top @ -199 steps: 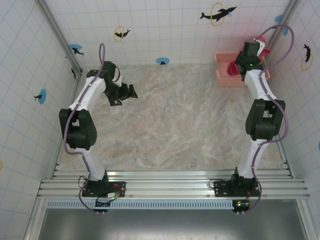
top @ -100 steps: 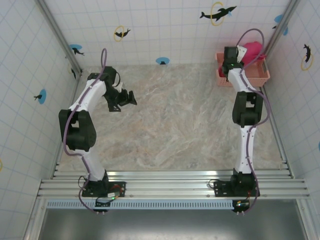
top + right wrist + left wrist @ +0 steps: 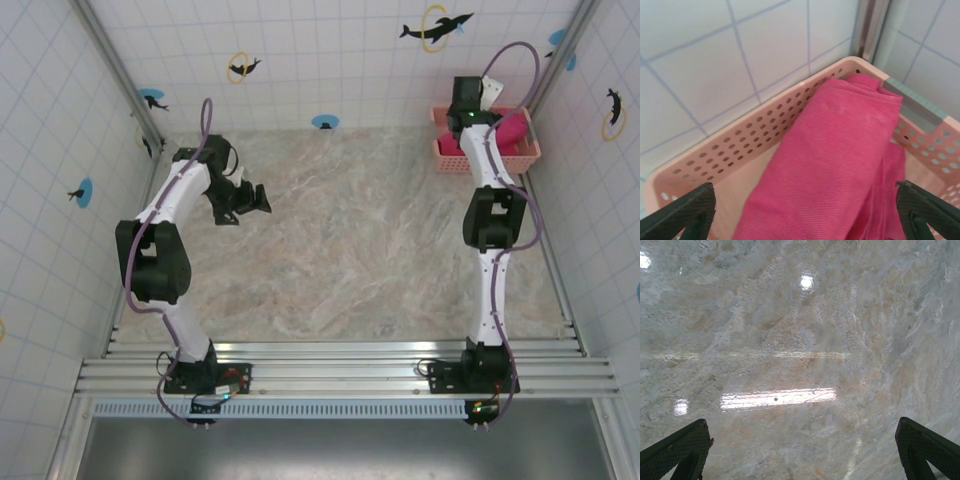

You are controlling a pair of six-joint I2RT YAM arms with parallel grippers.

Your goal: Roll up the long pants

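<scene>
Your left tool point(image 3: 800, 455) and right tool point(image 3: 805, 215), dark green fingers point(image 3: 675, 452) with fine mesh texture, behind them your left arm point(image 3: 172, 198) and right arm point(image 3: 492, 290), white shells, bulky black joint housings, a purple cable point(image 3: 206, 118) looping along each, black bases point(image 3: 200, 378)

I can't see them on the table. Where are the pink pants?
The long pants lie bunched inside the salmon basket, at the table's far right corner against the tiled wall, just in front of the right gripper.
</scene>
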